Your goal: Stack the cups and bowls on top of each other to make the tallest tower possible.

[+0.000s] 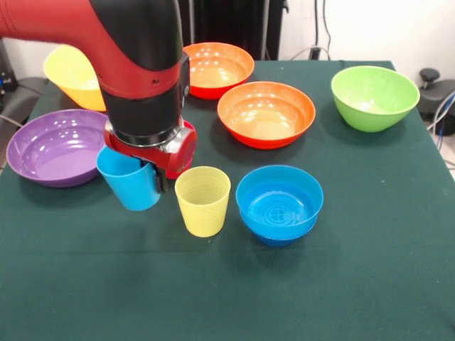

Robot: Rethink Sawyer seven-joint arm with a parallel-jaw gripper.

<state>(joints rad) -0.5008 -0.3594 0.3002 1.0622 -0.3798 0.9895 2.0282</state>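
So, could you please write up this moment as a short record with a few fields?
arm: comes down from above, over the table's left part in the front view
gripper: at the rim of the light blue cup, which is tilted; grip unclear
yellow cup: upright, beside the blue bowls, apart from them
other bowls: purple bowl, yellow bowl, two orange bowls, green bowl
stacking: two blue bowls stacked
surface: green table
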